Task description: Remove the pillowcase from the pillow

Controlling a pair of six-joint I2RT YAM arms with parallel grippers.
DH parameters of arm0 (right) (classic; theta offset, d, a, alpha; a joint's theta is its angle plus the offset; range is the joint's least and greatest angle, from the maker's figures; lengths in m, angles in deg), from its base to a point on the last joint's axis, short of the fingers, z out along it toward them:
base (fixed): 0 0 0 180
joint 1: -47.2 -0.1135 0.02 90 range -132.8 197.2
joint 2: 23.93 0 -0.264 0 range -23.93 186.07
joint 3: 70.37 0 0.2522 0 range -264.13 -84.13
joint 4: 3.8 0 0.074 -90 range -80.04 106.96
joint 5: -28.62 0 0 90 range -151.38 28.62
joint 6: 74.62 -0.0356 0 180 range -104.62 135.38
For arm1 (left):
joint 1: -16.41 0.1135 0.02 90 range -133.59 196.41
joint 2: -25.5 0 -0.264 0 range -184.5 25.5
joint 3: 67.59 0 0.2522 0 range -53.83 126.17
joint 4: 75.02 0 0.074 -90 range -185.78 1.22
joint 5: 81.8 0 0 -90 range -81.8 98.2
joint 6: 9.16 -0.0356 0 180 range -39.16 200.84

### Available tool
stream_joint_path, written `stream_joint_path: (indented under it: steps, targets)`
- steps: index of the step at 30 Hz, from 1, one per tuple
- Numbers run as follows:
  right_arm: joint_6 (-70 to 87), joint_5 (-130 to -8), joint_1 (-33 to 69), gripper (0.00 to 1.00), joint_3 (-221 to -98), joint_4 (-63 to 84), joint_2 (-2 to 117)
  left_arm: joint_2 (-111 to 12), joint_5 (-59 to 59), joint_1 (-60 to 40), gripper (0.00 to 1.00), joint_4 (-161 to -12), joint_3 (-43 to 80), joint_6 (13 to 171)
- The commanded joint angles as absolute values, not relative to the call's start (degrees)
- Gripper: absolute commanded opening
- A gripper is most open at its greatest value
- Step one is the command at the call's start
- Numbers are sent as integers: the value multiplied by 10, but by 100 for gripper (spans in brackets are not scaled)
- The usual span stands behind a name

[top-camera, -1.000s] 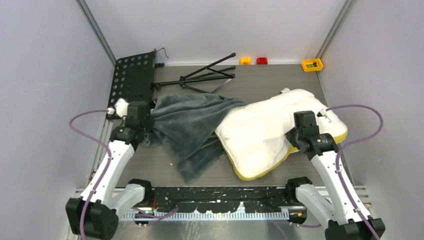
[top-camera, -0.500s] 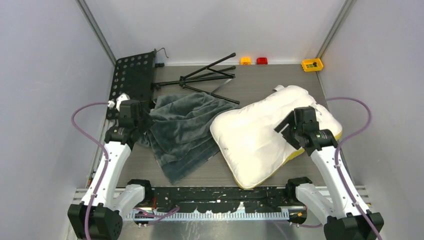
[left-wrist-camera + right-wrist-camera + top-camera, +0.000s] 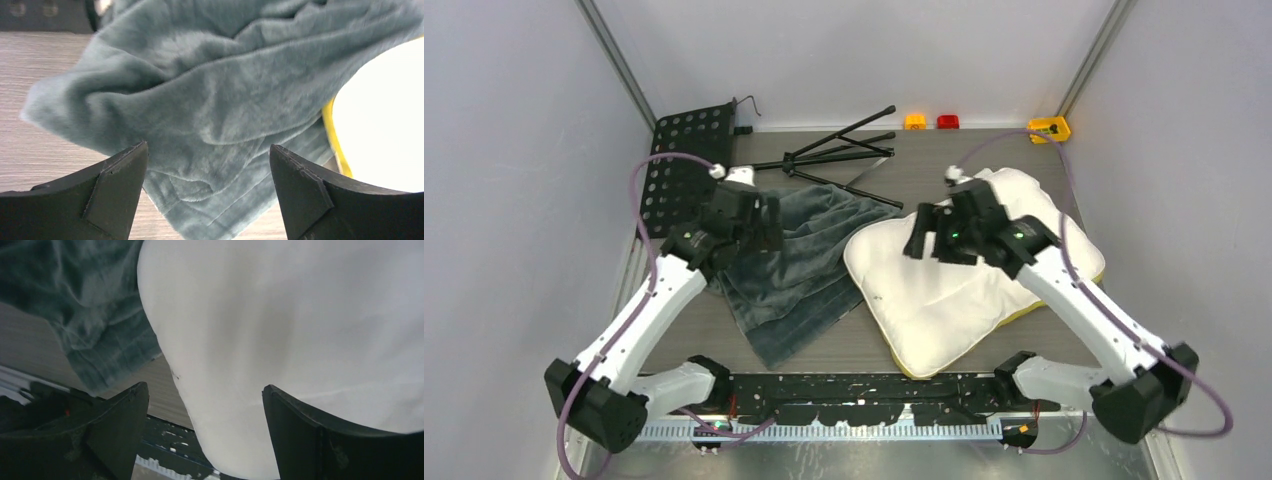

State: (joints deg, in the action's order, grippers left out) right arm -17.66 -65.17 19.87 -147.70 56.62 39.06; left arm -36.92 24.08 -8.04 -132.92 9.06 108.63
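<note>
Hovering with its jaws spread wide and nothing between them, the left gripper [image 3: 207, 147] looks down at a slant on the case [image 3: 215, 90], which lies crumpled in soft folds on the table [image 3: 30, 75] directly beneath its fingertips. To that gripper's right the pillow [image 3: 385, 110] begins, its yellow band [image 3: 331, 135] resting on the fleece's edge. The right gripper [image 3: 205, 386], likewise spread and empty, hangs over the pillow's white face, with the case off to its left.

The case looks to be off, or nearly so. Whether a pillow corner is caught under or inside that overlapped edge cannot be told. To finish cleanly, I judge the left gripper should drop onto the thick fold beneath it, pinch fleece only, and draw it low along the table away from the pillow. The right one should meanwhile press the pillow down so it does not slide along. Floppy plush bunches, so a deep bite on a ridge beats a flat nip.

Beyond both grippers lie a folded stand [image 3: 834, 152] and a perforated plate [image 3: 686, 150], right up against the fleece.
</note>
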Motion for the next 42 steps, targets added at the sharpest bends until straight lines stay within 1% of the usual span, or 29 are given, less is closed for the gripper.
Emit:
stream_joint_path:
  steps: [1,4,7,12,18,19,20,23,24,26,28,32,34,35,38,42]
  targets:
    - [-127,-493,48,88,-1525,626,482,-408,254,-125,95,-1393,114,1023]
    - [-126,-432,-15,89,-1535,639,561,-428,197,-129,98,-1404,113,1018]
    - [-125,-457,-44,90,-1524,609,594,-423,162,-129,100,-1384,91,1023]
    - [-121,-490,-58,92,-1507,571,641,-415,167,-129,100,-1368,69,1031]
    - [-127,-411,-62,93,-1507,597,712,-433,179,-129,100,-1360,62,1033]
    - [-133,-397,-62,90,-1505,597,711,-436,179,-129,100,-1355,59,1036]
    - [-137,-389,-62,79,-1503,593,704,-441,180,-129,100,-1352,57,1037]
    - [-151,-369,-62,19,-1496,572,642,-452,174,-131,100,-1348,53,1033]
    - [-156,-353,-62,11,-1497,566,610,-453,178,-135,100,-1347,53,1028]
    - [-163,-311,-61,4,-1500,558,551,-452,195,-156,100,-1338,48,1007]
    - [-166,-275,-54,0,-1510,556,500,-454,222,-187,100,-1331,49,991]
    - [-175,-199,-32,0,-1529,560,419,-479,219,-222,100,-1326,64,972]
    - [-180,-175,-4,0,-1536,559,391,-503,216,-233,100,-1320,69,971]
    - [-181,-175,15,0,-1540,556,380,-514,216,-236,100,-1313,71,974]
    - [-173,-232,99,0,-1565,545,371,-556,212,-243,100,-1294,77,987]
    - [-169,-306,189,0,-1636,543,415,-629,208,-250,100,-1286,103,1004]
